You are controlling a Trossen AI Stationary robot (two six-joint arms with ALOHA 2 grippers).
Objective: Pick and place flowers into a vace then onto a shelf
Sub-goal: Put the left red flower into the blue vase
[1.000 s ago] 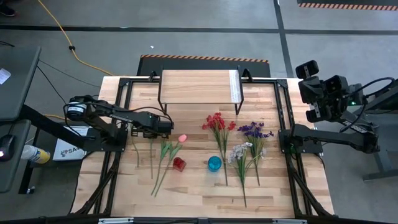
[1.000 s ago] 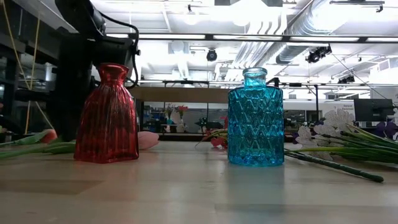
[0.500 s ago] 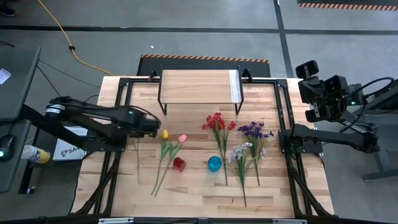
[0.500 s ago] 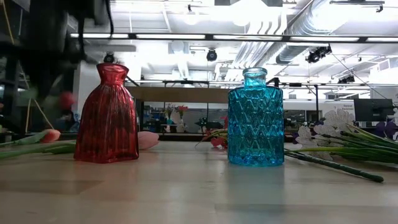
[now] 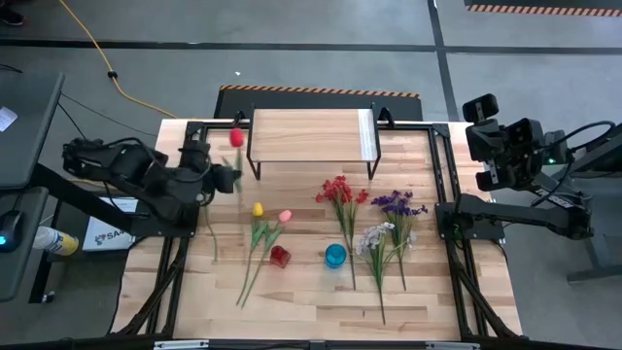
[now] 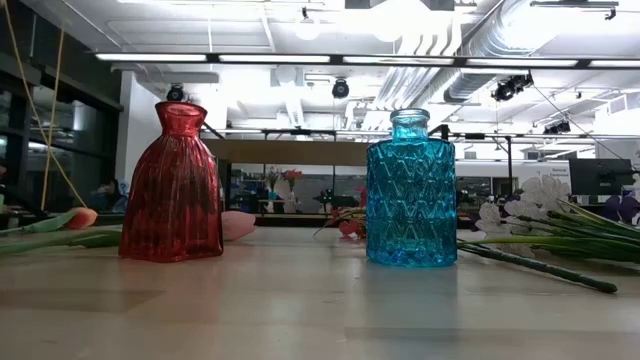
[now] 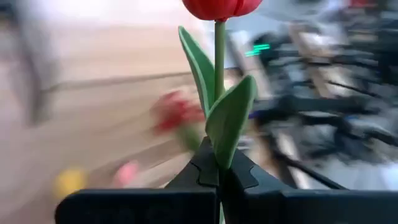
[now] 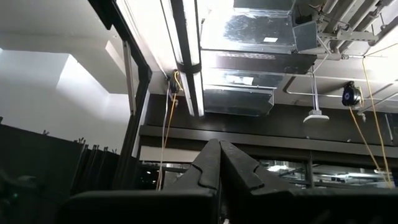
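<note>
left gripper (image 7: 219, 177) clamped on red tulip (image 7: 222, 7) stem, raised above table's left side, bloom (image 5: 235, 137) beside shelf (image 5: 311, 134). remaining flowers (image 5: 384, 228) flat near red vase (image 5: 280, 257) and blue vase (image 5: 335, 256). right gripper (image 8: 219, 163) closed, empty, parked off right edge.

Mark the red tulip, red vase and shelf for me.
red tulip (image 7: 221, 7): left wrist view, on the bloom.
red vase (image 6: 176, 190): low view, on the ribbed body.
shelf (image 5: 306, 134): high view, on the bare wooden top.
</note>
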